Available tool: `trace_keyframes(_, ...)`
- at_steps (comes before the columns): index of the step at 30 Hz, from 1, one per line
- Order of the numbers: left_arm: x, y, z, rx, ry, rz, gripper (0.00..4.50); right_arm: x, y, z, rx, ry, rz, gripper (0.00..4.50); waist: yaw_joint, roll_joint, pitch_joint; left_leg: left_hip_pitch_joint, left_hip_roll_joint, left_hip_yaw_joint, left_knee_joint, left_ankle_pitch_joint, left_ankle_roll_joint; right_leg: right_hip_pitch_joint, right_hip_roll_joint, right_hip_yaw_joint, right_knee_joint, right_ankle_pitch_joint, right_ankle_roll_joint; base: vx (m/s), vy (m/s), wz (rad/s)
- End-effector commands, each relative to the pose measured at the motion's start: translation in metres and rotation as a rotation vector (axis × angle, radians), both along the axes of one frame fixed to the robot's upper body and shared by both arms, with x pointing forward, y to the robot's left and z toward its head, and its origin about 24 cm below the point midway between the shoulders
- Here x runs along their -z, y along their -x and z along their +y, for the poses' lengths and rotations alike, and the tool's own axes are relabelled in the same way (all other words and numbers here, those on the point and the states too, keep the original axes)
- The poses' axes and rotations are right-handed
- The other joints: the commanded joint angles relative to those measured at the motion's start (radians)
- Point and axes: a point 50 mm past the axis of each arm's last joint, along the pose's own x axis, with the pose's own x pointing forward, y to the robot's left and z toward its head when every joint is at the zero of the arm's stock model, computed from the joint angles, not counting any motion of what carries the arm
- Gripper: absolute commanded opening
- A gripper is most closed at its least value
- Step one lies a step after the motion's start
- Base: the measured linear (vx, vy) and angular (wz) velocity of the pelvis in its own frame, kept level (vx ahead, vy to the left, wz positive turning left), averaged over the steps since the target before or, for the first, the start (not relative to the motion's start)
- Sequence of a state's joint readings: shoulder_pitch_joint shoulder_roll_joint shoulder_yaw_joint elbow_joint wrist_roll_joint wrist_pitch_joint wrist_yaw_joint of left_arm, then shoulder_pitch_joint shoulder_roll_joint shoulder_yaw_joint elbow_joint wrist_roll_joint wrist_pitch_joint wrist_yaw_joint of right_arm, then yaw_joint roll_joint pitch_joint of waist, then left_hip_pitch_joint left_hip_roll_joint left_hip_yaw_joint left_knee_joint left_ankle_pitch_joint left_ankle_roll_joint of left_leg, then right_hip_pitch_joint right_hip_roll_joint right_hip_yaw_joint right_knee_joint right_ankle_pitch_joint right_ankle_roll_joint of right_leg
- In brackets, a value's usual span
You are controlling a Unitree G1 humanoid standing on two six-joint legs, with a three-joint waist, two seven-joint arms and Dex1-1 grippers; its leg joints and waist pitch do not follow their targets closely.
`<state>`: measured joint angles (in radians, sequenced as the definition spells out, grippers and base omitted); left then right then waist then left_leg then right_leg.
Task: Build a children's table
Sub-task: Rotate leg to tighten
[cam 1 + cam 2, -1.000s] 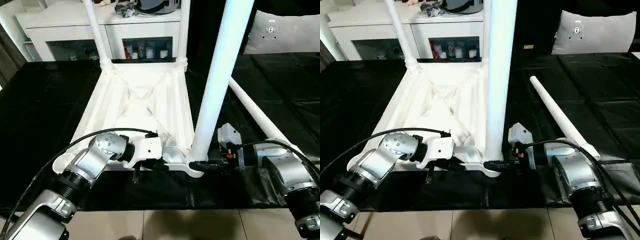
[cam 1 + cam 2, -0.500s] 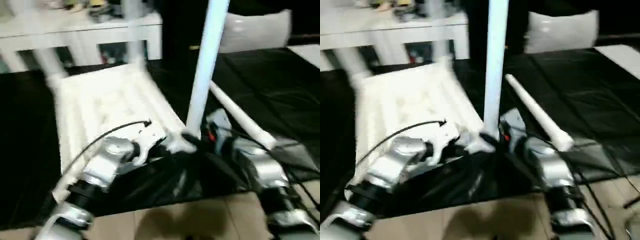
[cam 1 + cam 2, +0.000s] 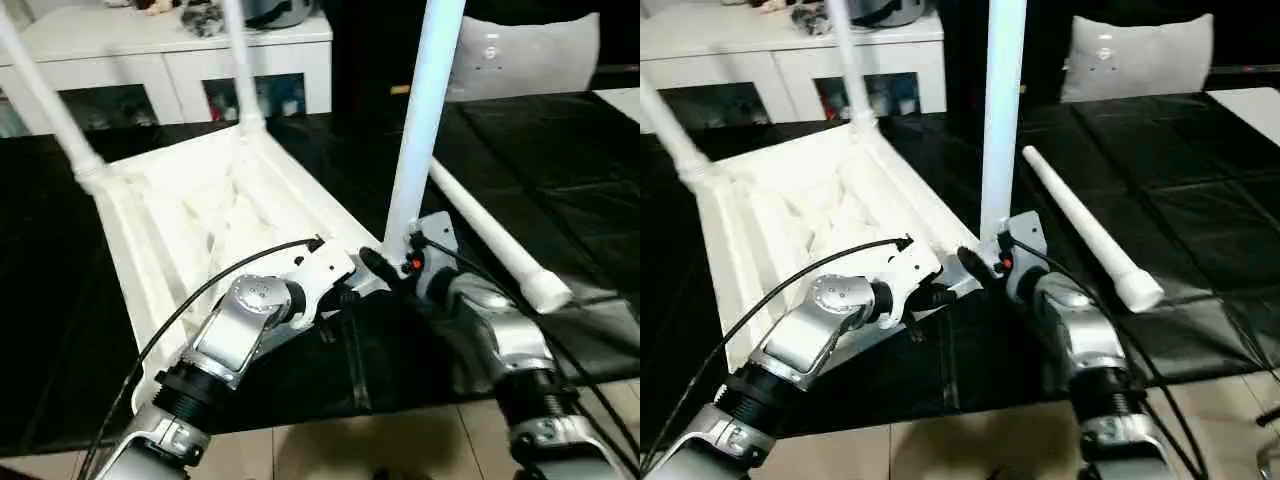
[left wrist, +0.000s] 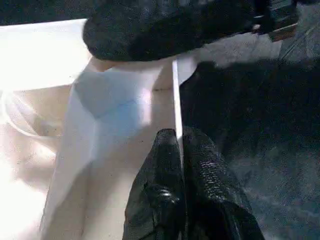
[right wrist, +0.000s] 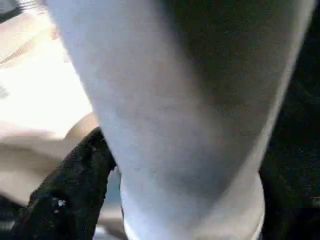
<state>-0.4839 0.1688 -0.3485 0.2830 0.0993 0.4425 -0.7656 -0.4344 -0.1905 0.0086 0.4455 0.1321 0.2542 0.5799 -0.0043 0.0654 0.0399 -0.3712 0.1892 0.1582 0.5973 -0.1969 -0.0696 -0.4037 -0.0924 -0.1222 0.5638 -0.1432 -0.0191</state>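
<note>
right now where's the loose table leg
In the head views the loose leg lies on the black mat on the robot's right, just beyond the right gripper and the upright leg beside it.

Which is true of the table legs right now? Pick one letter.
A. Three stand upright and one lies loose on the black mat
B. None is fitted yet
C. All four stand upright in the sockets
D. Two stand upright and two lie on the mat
A: three legs rise from corner sockets of the upturned table top, including the near leg, while the loose leg lies on the black mat.
</note>
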Motion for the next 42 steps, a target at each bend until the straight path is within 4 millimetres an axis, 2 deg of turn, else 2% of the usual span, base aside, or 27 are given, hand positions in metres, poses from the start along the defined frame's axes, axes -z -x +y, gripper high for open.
trace_keyframes(1,-0.011,-0.006,0.003,0.036,-0.013,-0.068,0.0,-0.002,0.003,-0.005,-0.032,-0.005,-0.014,4.22,0.008,-0.013,-0.069,-0.004,0.031,-0.003,-0.061,-0.132,0.134,0.065,-0.057,0.047,-0.058,-0.255,-0.185,0.0,0.0,0.0)
trace_keyframes(3,-0.009,-0.006,0.009,0.07,-0.022,-0.068,0.0,-0.01,0.006,-0.015,-0.093,-0.006,-0.047,4.47,0.019,-0.013,-0.07,-0.002,0.031,-0.002,-0.06,-0.127,0.138,0.066,-0.055,0.047,-0.056,-0.242,-0.189,0.0,0.0,0.0)
trace_keyframes(7,-0.005,-0.003,0.017,0.151,-0.057,-0.06,0.0,-0.02,0.013,-0.028,-0.221,0.019,-0.084,4.47,0.023,-0.012,-0.066,-0.001,0.032,-0.002,-0.063,-0.161,0.134,0.065,-0.054,0.046,-0.059,-0.274,-0.184,0.0,0.0,0.0)
trace_keyframes(10,-0.001,0.001,0.024,0.246,-0.109,-0.05,0.0,-0.027,0.018,-0.041,-0.311,0.074,-0.102,4.47,0.029,-0.01,-0.064,0.004,0.034,-0.002,-0.065,-0.196,0.124,0.062,-0.054,0.047,-0.064,-0.31,-0.174,0.0,0.0,0.0)
trace_keyframes(13,-0.002,0.003,0.027,0.316,-0.118,-0.045,0.0,-0.031,0.021,-0.046,-0.393,0.097,-0.093,4.47,0.039,-0.01,-0.065,0.007,0.033,-0.001,-0.064,-0.196,0.116,0.062,-0.055,0.047,-0.065,-0.331,-0.173,0.0,0.0,0.0)
trace_keyframes(15,-0.001,0.008,0.03,0.414,-0.135,-0.034,0.0,-0.032,0.028,-0.05,-0.503,0.133,-0.066,4.47,0.044,-0.012,-0.065,0.006,0.035,-0.001,-0.064,-0.188,0.12,0.063,-0.054,0.048,-0.061,-0.31,-0.179,0.0,0.0,0.0)
trace_keyframes(16,-0.001,0.01,0.031,0.454,-0.144,-0.031,0.0,-0.032,0.03,-0.051,-0.536,0.159,-0.063,4.47,0.049,-0.017,-0.067,0.006,0.038,0.0,-0.063,-0.177,0.125,0.062,-0.055,0.05,-0.058,-0.292,-0.183,0.0,0.0,0.0)
trace_keyframes(20,0.0,0.013,0.035,0.538,-0.179,-0.022,0.0,-0.03,0.034,-0.054,-0.634,0.218,-0.037,4.47,0.065,-0.014,-0.069,0.008,0.041,0.001,-0.062,-0.156,0.132,0.06,-0.055,0.052,-0.05,-0.253,-0.204,0.0,0.0,0.0)
trace_keyframes(23,-0.001,0.015,0.037,0.586,-0.196,-0.014,0.0,-0.031,0.037,-0.052,-0.701,0.202,-0.031,4.47,0.07,-0.014,-0.068,0.008,0.041,0.001,-0.063,-0.172,0.127,0.061,-0.056,0.052,-0.05,-0.268,-0.204,0.0,0.0,0.0)
trace_keyframes(29,-0.002,0.018,0.036,0.644,-0.194,-0.007,0.0,-0.03,0.041,-0.043,-0.789,0.161,-0.016,4.02,0.079,-0.018,-0.065,0.007,0.04,0.003,-0.064,-0.185,0.115,0.06,-0.057,0.053,-0.055,-0.325,-0.184,0.0,0.0,0.0)
trace_keyframes(32,-0.001,0.018,0.035,0.652,-0.193,-0.01,0.0,-0.028,0.039,-0.039,-0.802,0.154,-0.013,3.71,0.084,-0.016,-0.065,0.01,0.041,0.002,-0.065,-0.19,0.104,0.057,-0.057,0.054,-0.058,-0.36,-0.171,0.0,0.0,0.0)
trace_keyframes(34,-0.001,0.018,0.035,0.655,-0.193,-0.011,0.0,-0.027,0.039,-0.038,-0.807,0.151,-0.011,3.57,0.082,-0.018,-0.063,0.008,0.039,0.002,-0.066,-0.2,0.099,0.058,-0.056,0.053,-0.058,-0.375,-0.165,0.0,0.0,0.0)
trace_keyframes(35,-0.001,0.017,0.035,0.659,-0.193,-0.011,0.0,-0.026,0.039,-0.036,-0.82,0.148,-0.005,3.38,0.082,-0.017,-0.063,0.009,0.039,0.002,-0.066,-0.204,0.094,0.057,-0.057,0.054,-0.059,-0.392,-0.161,0.0,0.0,0.0)
trace_keyframes(36,-0.001,0.017,0.035,0.659,-0.193,-0.011,0.0,-0.025,0.039,-0.035,-0.822,0.148,-0.004,3.38,0.082,-0.017,-0.062,0.009,0.039,0.003,-0.066,-0.207,0.094,0.056,-0.056,0.054,-0.061,-0.396,-0.159,0.0,0.0,0.0)
trace_keyframes(42,0.0,0.017,0.036,0.656,-0.195,-0.007,0.0,-0.025,0.039,-0.034,-0.828,0.141,0.001,2.91,0.084,-0.019,-0.066,0.009,0.04,0.003,-0.065,-0.185,0.099,0.057,-0.055,0.055,-0.055,-0.356,-0.169,0.0,0.0,0.0)
